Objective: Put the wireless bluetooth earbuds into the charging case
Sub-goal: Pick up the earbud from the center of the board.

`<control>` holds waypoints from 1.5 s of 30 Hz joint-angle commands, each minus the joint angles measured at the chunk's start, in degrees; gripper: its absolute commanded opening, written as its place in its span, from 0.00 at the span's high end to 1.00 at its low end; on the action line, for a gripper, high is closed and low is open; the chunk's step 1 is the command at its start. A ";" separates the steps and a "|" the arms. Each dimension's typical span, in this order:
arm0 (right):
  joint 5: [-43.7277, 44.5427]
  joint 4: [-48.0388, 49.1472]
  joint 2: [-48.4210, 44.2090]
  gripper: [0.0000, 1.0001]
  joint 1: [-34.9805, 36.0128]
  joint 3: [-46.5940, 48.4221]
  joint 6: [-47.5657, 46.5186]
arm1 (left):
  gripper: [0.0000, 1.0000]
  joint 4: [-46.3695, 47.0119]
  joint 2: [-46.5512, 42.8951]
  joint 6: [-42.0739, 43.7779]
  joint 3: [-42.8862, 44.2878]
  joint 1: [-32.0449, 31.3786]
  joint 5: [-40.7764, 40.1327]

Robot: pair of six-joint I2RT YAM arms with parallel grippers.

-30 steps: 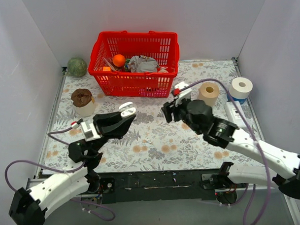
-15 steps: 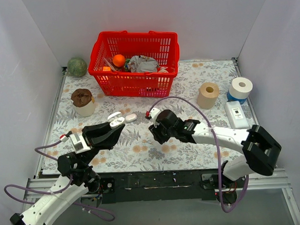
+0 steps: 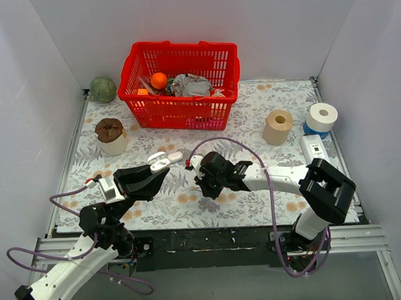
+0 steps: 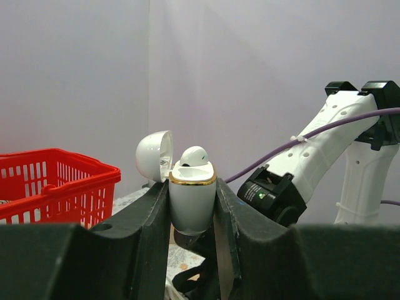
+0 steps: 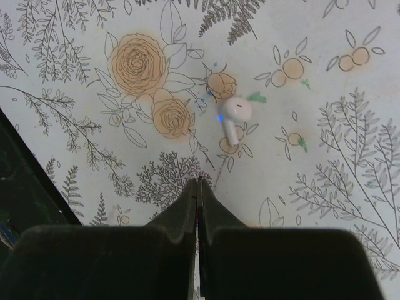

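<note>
From above, the left gripper (image 3: pixel 160 167) is clamped on the charging case (image 3: pixel 159 164), which it holds over the floral mat (image 3: pixel 265 101) with the lid swung open. A second white case (image 3: pixel 176 156) lies on the mat just beside it. The right gripper (image 3: pixel 203 188) points down at the middle of the mat, near the left one. A red basket (image 3: pixel 180 85) stands at the back.

In the left wrist view, both fingers (image 4: pixel 147 231) press the sides of the charging case (image 4: pixel 192 203). The case stands upright with its lid (image 4: pixel 155 155) tipped back to the left. 1 seated earbud (image 4: pixel 194 156) pokes up from its well. The right arm (image 4: pixel 319 156) shows beyond.

In the right wrist view, the right gripper (image 5: pixel 199 182) has its fingertips pressed together with nothing between them. The loose earbud (image 5: pixel 235 115) lies on the mat (image 5: pixel 325 75) just past the tips and slightly to the right. It does not touch them, and a blue light shows at its side.
</note>
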 commanded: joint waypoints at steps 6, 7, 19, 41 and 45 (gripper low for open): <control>-5.14 6.33 6.39 0.99 0.57 5.26 3.63 | 1.00 -2.27 -2.22 -0.15 0.06 0.21 -0.51; -4.09 6.51 6.83 0.99 0.48 5.53 3.72 | 1.00 -2.71 -2.31 -0.06 0.15 0.12 -0.52; -1.62 8.44 11.23 0.99 -3.03 7.73 6.19 | 1.00 -4.47 -3.63 0.56 0.24 0.21 -1.22; 0.84 8.88 15.10 0.99 -9.19 12.29 10.67 | 1.00 -3.76 -2.13 0.47 -0.20 0.21 -1.66; 0.75 8.88 15.71 0.99 -9.72 13.53 10.15 | 1.00 -3.94 -2.04 0.65 -0.03 0.21 -1.57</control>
